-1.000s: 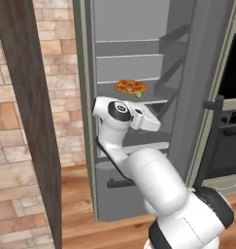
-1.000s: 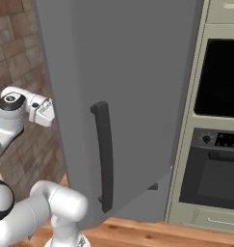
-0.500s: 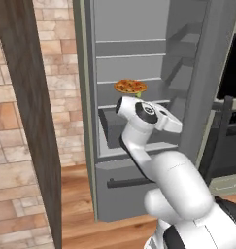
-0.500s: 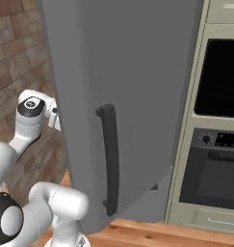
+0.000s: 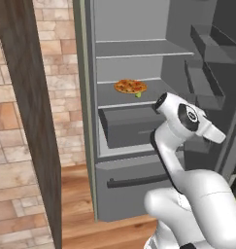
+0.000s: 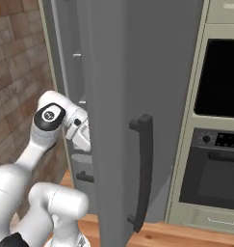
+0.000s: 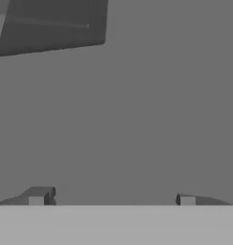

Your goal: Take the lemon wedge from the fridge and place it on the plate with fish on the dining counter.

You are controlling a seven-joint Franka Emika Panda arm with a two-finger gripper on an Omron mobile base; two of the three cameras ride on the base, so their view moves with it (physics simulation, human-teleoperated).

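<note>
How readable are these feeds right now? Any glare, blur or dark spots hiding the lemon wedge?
Left base view: even light, no glare; the lemon wedge is a small soft speck beside the pizza. Right base view: sharp, but the fridge door blocks the shelves. Hand view: flat grey, nearly featureless.

I'm in a home kitchen: an open fridge (image 5: 139, 73) with a pizza (image 5: 130, 86) on its shelf, a built-in oven (image 6: 219, 135) beside it, brick wall (image 5: 66, 73), wooden floor (image 5: 75, 194).
</note>
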